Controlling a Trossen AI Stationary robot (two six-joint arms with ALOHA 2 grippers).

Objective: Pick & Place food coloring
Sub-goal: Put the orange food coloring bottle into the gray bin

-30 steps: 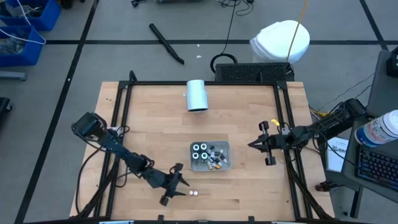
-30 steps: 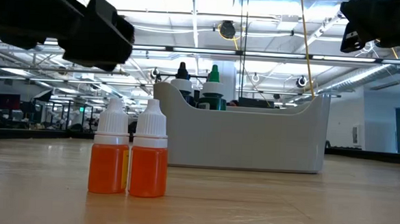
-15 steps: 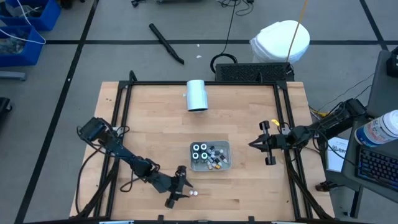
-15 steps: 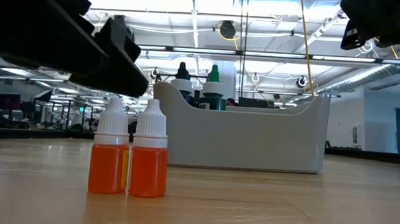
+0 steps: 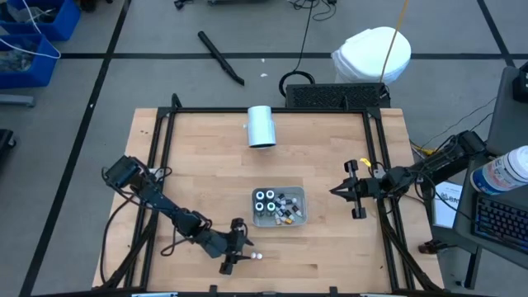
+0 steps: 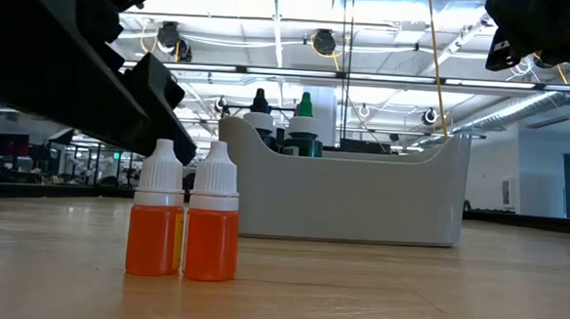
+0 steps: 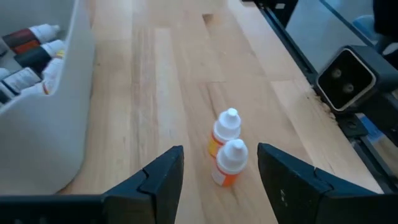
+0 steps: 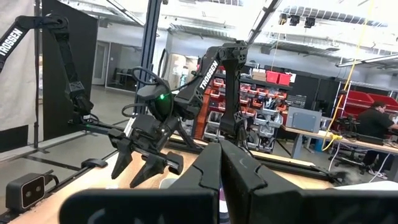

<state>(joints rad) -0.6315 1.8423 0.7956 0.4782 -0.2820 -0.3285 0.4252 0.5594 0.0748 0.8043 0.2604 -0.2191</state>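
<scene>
Near the table's front edge, the left gripper (image 7: 221,186), jaws apart, should centre on one of two touching white-capped orange dropper bottles (image 7: 229,163) before closing, sparing its neighbour.

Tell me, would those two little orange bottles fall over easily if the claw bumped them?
Probably. The two orange bottles stand upright, tall and narrow, so a sideways nudge from the open left gripper could topple them. They touch, so one may knock the other. They look light.
</scene>
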